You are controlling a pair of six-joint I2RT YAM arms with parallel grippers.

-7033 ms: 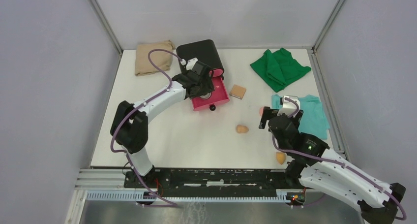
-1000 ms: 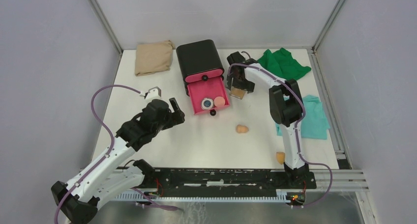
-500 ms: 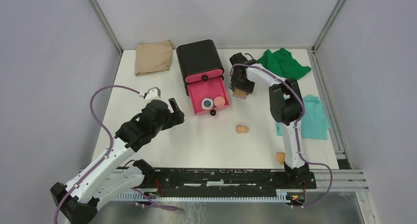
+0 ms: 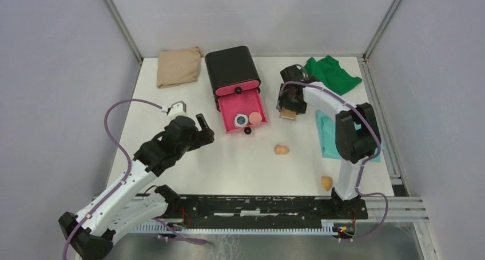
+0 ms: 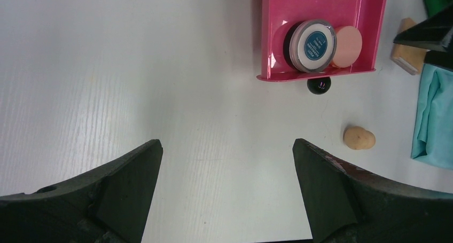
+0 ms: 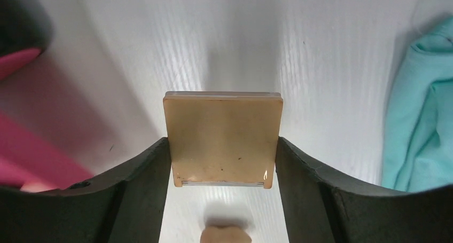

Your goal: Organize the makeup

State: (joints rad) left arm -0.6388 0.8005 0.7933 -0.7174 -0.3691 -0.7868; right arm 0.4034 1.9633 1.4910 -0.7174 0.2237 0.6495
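Observation:
My right gripper (image 4: pixel 287 107) is shut on the tan square pad (image 6: pixel 223 139), with a finger on each side edge, and holds it above the table just right of the pink drawer (image 4: pixel 234 106). The pad also shows in the top view (image 4: pixel 287 115). The silvery compact (image 4: pixel 242 120) and the pink round piece (image 4: pixel 255 118) lie in the drawer. The tiny black knob (image 4: pixel 247 131) sits on the front of the drawer. One tan sponge (image 4: pixel 281 150) lies mid-table, the other (image 4: pixel 326 183) near the right arm's base. My left gripper (image 4: pixel 201 132) is open and empty, left of the drawer.
The black box (image 4: pixel 231 68) stands at the back with its drawer pulled out. A beige cloth (image 4: pixel 178 67) lies back left, a green cloth (image 4: pixel 329 72) back right, and a teal cloth (image 4: pixel 332 135) to the right under the right arm.
My right gripper has carried the tan pad a little right and toward the front, away from the drawer. The left arm has stayed still over the last second.

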